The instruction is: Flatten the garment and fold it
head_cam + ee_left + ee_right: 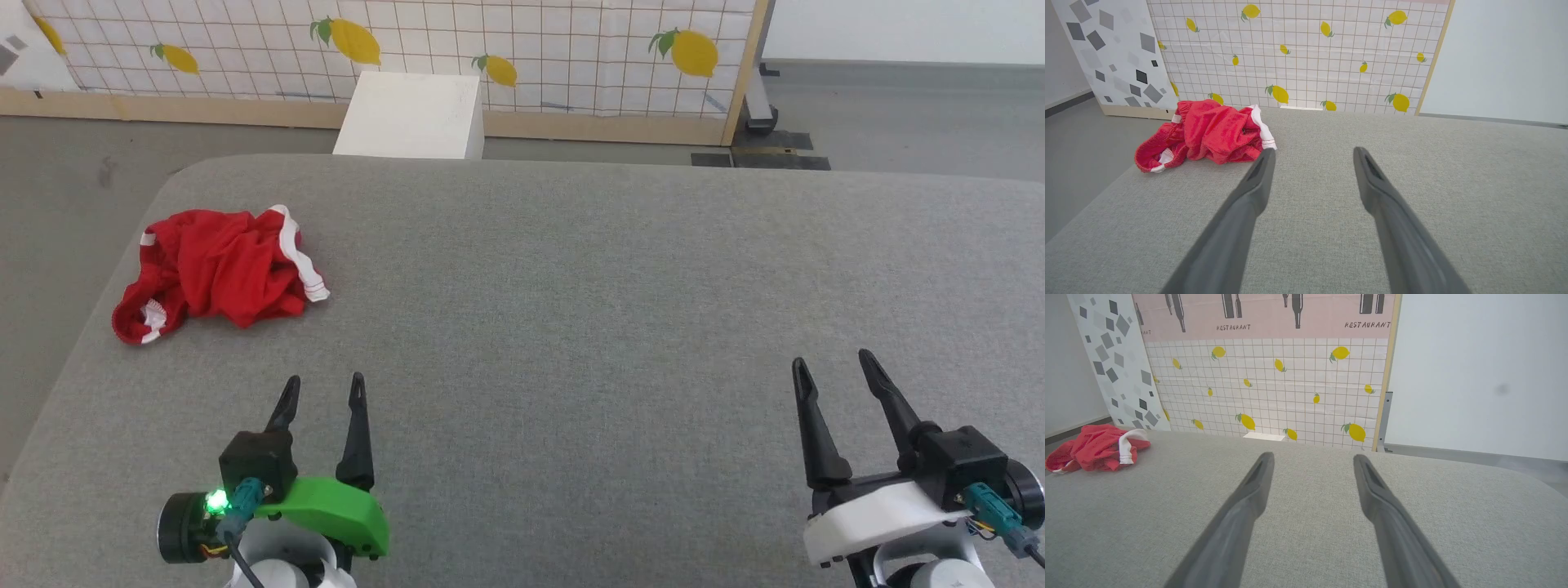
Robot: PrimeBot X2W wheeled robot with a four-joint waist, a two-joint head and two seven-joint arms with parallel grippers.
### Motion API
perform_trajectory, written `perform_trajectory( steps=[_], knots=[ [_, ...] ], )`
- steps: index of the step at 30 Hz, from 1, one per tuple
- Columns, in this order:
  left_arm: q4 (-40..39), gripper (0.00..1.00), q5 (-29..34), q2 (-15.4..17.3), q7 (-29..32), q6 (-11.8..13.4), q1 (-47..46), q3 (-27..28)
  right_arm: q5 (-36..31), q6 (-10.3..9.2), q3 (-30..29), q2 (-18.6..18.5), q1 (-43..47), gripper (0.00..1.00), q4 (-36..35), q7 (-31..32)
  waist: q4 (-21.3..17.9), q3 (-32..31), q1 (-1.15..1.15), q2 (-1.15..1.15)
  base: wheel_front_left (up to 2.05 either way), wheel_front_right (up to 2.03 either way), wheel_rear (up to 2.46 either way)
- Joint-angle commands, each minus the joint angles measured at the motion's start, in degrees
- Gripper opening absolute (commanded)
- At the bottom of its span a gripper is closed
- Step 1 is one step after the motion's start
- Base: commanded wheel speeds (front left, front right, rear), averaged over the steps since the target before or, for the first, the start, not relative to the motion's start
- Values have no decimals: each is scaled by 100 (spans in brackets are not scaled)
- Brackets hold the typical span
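Loosely bunched, the garment point(220, 273) lies as a soft, wrinkled red heap with white trim near the far left corner of the table point(571, 327), whose round-cornered top is covered in coarse grey woven cloth. The left gripper point(325, 379) and right gripper point(833, 358) hover over the near edge, their long tapering dark fingers spread and empty, the left near the garment but apart from it, the right well away. Beyond the table stand a blocky white box point(412, 114) and a wood-framed panel point(531, 49) of gridded tiles printed with lemons.
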Motion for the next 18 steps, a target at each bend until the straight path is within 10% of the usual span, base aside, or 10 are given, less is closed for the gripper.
perform_trajectory(
  steps=[1, 18],
  knots=[
    [53, 100, -71, 7, -89, 34, -97, -5, 47, -7, -12, 13, -2, 100, 29, -100, 8, -5, 0, 0, 0, 0, 0],
    [246, 100, -205, -6, -310, 36, -80, -56, 73, -8, -21, 15, 73, 100, 93, -323, 45, -93, 0, 0, 0, 0, 0]
  ],
)
